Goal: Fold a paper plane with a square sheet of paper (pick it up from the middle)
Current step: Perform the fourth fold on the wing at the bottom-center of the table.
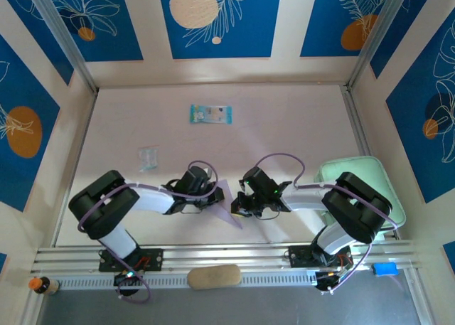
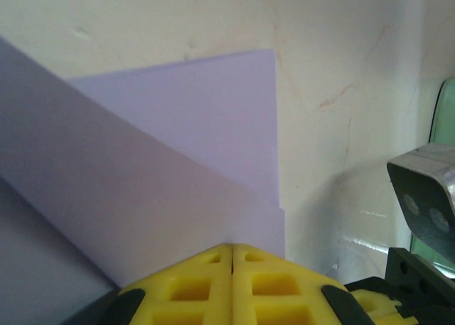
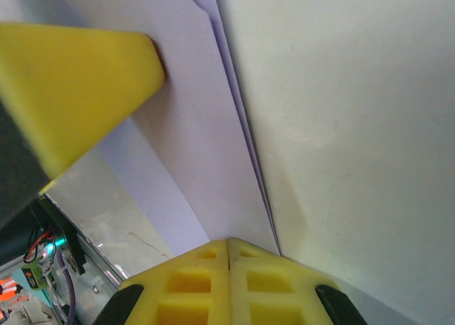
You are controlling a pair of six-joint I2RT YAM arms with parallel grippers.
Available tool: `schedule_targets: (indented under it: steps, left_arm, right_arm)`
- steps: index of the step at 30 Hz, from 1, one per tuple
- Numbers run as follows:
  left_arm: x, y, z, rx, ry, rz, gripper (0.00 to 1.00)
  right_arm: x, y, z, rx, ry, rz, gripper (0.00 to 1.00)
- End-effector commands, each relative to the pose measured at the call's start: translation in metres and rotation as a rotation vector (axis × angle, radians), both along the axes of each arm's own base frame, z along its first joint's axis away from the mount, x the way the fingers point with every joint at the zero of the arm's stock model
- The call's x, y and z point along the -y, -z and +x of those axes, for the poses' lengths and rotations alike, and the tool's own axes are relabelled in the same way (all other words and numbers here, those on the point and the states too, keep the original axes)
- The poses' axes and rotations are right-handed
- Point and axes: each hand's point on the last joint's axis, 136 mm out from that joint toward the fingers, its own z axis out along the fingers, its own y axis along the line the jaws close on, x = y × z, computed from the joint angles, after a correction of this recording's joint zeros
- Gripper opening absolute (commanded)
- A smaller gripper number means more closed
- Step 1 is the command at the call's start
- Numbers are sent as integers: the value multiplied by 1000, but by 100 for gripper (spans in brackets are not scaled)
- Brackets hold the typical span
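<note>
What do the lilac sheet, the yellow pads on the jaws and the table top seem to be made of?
Lilac sheet: thin paper, matte; it holds a sharp straight fold.
Yellow pads: probably moulded rubber or soft plastic, matte, with square recesses.
Table top: hard and smooth, cream, with faint scratches and a slight sheen; the material is unclear.

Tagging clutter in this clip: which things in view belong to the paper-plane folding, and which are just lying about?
In the job:
lilac paper sheet, partly folded
left gripper
right gripper

Lying about:
blue-green packet
small clear item
mint-green tray
tan oval block on the front rail
</note>
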Motion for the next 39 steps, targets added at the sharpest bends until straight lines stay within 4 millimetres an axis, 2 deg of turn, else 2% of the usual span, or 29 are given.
schedule_targets:
  steps: [1,6,16,24,30,34,36,39]
  left_arm:
    - [-36,27,7,-25,-69,125,6]
    - [-42,23,21,-16,-81,125,6]
    - [-70,20,49,-15,-129,150,6]
    - [-86,17,60,-16,-167,152,6]
    - [-80,-11,70,29,-158,114,7]
    - [-78,-32,68,70,-161,87,8]
    - [-71,-39,61,78,-146,66,9]
    - [-48,-45,46,95,-74,23,10]
  right_arm:
    - [46,43,-29,-109,14,-212,0]
    - [47,43,-30,-110,12,-216,0]
    - [46,43,-30,-108,5,-213,0]
    - [44,42,-29,-104,-7,-207,0]
    - [42,41,-29,-100,-12,-203,0]
    - [42,41,-28,-98,-9,-205,0]
    - [42,41,-28,-96,-8,-206,0]
    - [42,40,-27,-95,-6,-208,0]
